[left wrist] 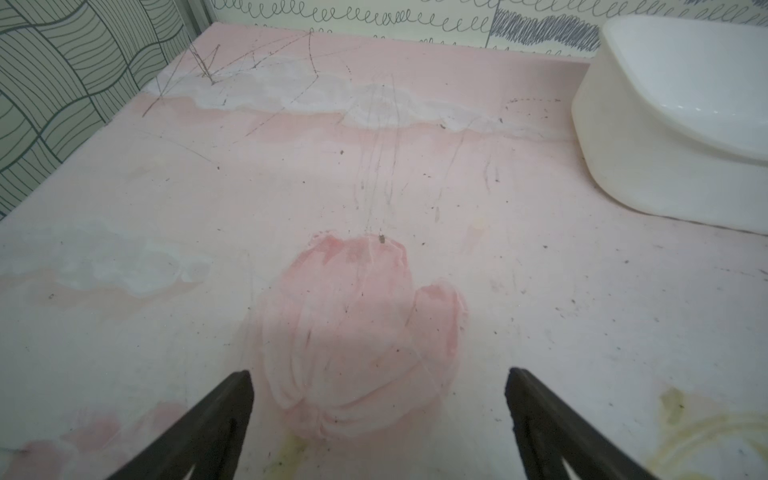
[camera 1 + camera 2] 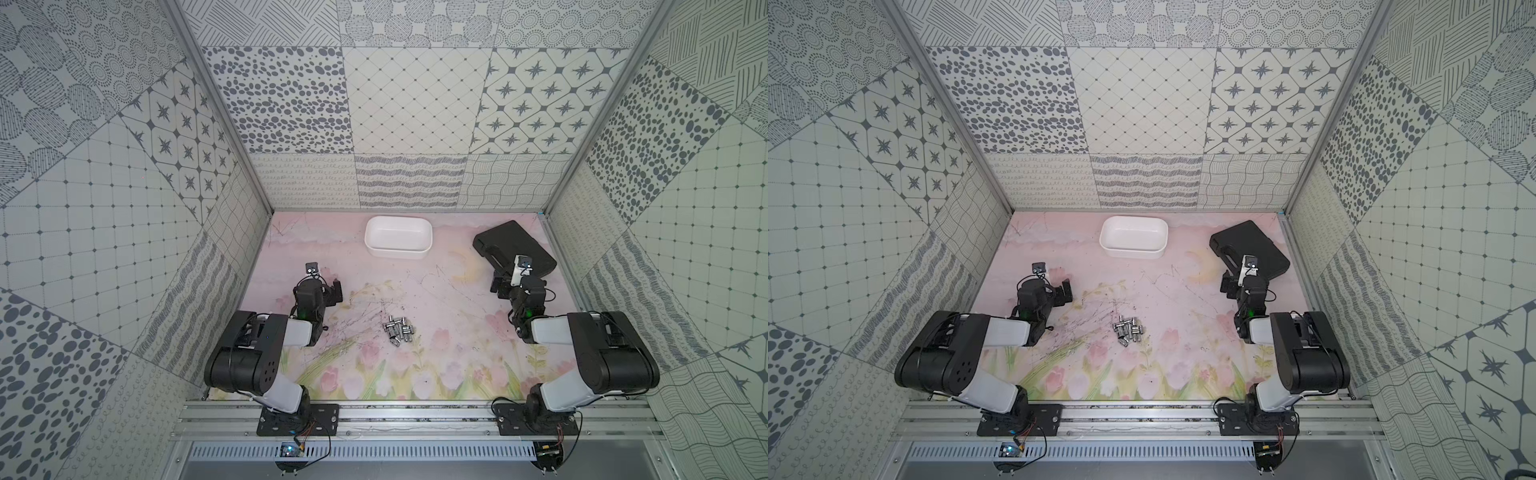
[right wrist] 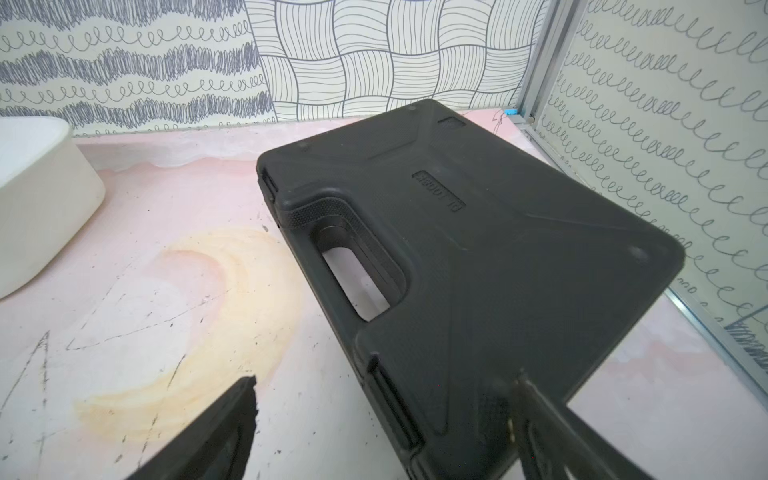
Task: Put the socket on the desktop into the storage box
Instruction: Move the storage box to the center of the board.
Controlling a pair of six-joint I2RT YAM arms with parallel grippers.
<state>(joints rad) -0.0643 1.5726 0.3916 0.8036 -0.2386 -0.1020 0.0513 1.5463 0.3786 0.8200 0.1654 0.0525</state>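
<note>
Several small silver sockets [image 2: 398, 330] [image 2: 1128, 330] lie in a loose pile on the pink floral desktop, midway between the two arms. The storage box [image 2: 397, 252] [image 2: 1131, 252], a white rounded tub, stands empty near the back wall; its wall also shows in the left wrist view [image 1: 623, 166] and the right wrist view [image 3: 41, 199]. My left gripper [image 2: 334, 291] [image 1: 378, 374] hovers open over bare mat, to the left of and behind the pile. My right gripper [image 2: 498, 284] [image 3: 384, 380] is open at the near edge of a black case, holding nothing.
A flat black hard-shell case [image 2: 513, 245] [image 3: 498, 249] with a moulded handle lies at the back right, close to the right wall. Patterned walls enclose the desktop on three sides. An aluminium rail [image 2: 415, 415] carrying both arm bases runs along the front.
</note>
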